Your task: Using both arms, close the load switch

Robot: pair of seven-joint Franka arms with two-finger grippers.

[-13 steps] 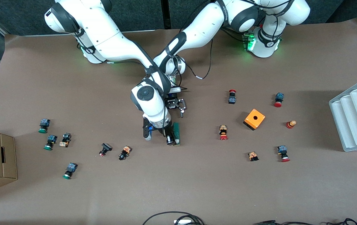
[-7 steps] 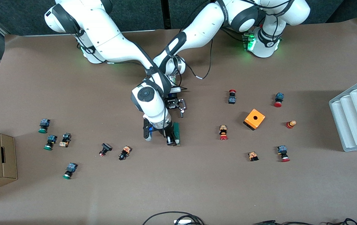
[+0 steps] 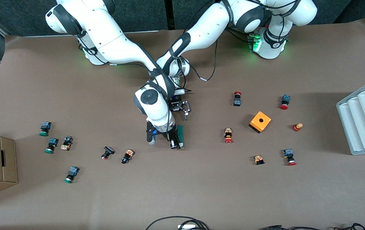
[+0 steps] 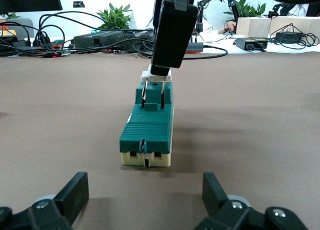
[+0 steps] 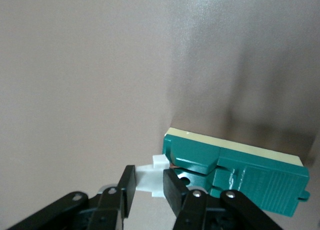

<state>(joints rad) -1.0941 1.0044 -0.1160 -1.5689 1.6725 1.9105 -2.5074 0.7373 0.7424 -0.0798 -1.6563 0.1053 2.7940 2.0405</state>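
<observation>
So far the work looks partly done: the load switch [image 3: 180,135] lies flat on the brown worktop [image 3: 201,191] near its middle, at about nine o'clock from the orange box [image 3: 260,121] and well apart from it, with push-buttons scattered toward both ends. The right hand [image 5: 150,182] is down at the end of the switch nearer the front camera, and its fingers [image 5: 127,186] are pinched together on the white slider piece [image 5: 151,180], which juts out from the green body in the right wrist view. In the left wrist view the same white piece [image 4: 156,75] sits at the top of two thin copper-coloured blades that stand up out of the green body, so the handle appears raised and not yet pushed home; I judge the switch to be open.

The left hand [image 3: 180,107] hovers low at roughly twelve o'clock from the switch, its fingers [image 4: 75,192] spread wide apart on either side of the cream-coloured end of the switch without touching it. It holds nothing.

What seems left: the left hand would need to steady the body, and the right hand would have to press the handle down until the blades seat.
</observation>
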